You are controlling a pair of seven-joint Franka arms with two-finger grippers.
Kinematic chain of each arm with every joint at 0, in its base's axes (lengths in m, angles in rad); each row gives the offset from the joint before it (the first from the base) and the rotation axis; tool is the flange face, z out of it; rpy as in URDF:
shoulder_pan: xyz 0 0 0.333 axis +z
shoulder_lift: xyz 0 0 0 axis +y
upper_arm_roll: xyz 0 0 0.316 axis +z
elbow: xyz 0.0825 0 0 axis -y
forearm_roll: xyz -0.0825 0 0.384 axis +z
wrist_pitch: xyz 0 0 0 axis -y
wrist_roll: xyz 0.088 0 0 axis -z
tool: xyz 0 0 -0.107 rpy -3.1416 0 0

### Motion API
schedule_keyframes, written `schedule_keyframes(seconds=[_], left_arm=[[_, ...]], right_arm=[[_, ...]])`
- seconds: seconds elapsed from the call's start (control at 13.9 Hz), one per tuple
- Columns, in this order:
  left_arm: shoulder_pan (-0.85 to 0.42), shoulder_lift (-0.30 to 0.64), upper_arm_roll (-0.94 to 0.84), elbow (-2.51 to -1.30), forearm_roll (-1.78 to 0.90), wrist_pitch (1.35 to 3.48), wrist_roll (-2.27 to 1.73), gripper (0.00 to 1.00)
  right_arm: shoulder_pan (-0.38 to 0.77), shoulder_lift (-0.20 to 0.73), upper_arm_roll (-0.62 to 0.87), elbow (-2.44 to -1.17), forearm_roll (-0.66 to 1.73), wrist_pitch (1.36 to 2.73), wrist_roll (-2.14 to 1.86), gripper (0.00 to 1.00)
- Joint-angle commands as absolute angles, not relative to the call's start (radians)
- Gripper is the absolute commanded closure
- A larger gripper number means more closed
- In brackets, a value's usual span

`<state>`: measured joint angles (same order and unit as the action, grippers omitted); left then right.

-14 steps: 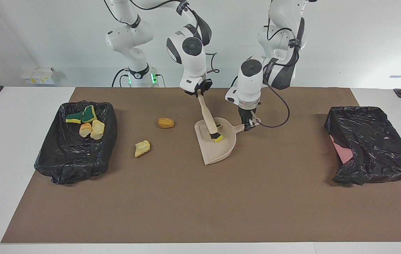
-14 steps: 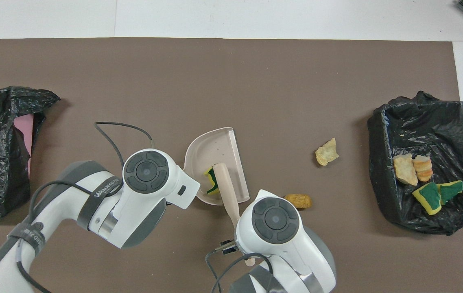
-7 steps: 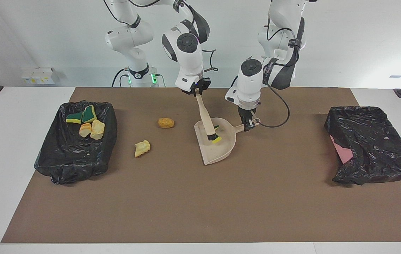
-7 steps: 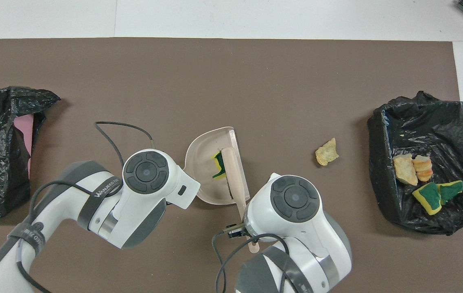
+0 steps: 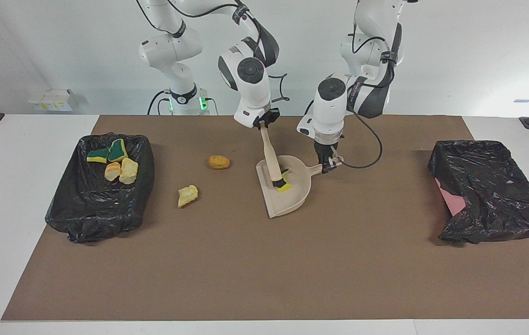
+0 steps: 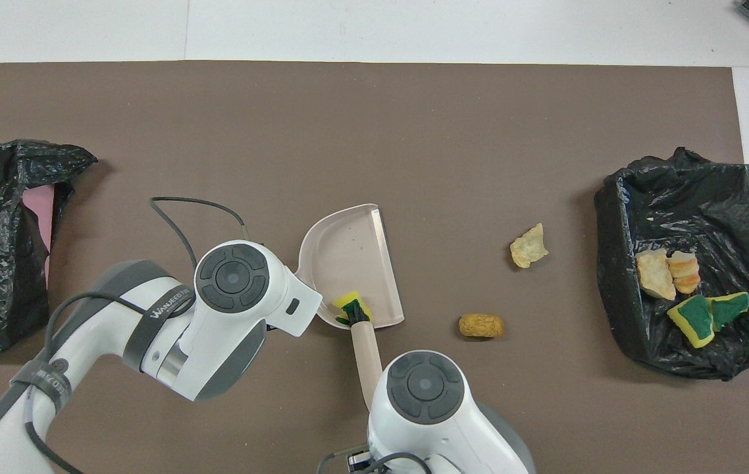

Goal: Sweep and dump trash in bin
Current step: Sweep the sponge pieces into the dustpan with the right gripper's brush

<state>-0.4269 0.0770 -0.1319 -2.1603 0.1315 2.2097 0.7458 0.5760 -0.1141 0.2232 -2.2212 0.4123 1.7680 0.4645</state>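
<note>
Beige dustpan point(image 5: 287, 195) flat on brown mat point(image 5: 264, 270), taken as landmark; open mouth turned toward the right arm's end of the table; handle pinched by left gripper point(image 5: 328, 166), fingers pressed tight on it; right gripper point(image 5: 262, 124) over the mat just nearer the robots than the pan, clamped on the top of a beige brush point(image 5: 271, 158); brush slanting down, dark bristles inside the pan; yellow-green scrap point(image 5: 285, 186) in the pan, touching the bristles, at the end nearer the robots; orange-brown scrap point(image 5: 218, 162) on the mat off the pan's mouth, toward the right arm's end; cream-yellow scrap point(image 5: 187, 195) farther that way and farther from the robots than the orange-brown one; black-lined bin point(image 5: 99, 211) well apart from the pan at the right arm's end, four scraps point(image 5: 115, 160) lying inside; second black-bagged bin point(image 5: 490, 195) well apart at the left arm's end, pink showing through the bag.
</note>
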Motion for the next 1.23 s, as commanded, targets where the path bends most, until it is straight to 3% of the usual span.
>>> schedule_keyframes(seconds=[0.0,0.36,0.65,1.15], left_arm=[[-0.408,0.066,-0.126,-2.186,0.132,2.266,0.718,1.0],[-0.403,0.067,-0.126,-2.184,0.11,2.267,0.719,1.0],[-0.403,0.067,-0.126,-2.183,0.104,2.267,0.726,1.0],[-0.465,0.06,-0.126,-2.174,0.112,2.227,0.727,1.0]], right_arm=[[0.624,-0.179,0.227,-2.284,0.454,1.749,0.514,1.0],[0.649,-0.192,0.224,-2.264,0.457,1.684,0.578,1.0],[0.563,-0.224,0.213,-2.214,0.431,1.544,0.609,1.0],[0.48,-0.311,0.216,-2.272,0.111,1.405,0.736,1.0]])
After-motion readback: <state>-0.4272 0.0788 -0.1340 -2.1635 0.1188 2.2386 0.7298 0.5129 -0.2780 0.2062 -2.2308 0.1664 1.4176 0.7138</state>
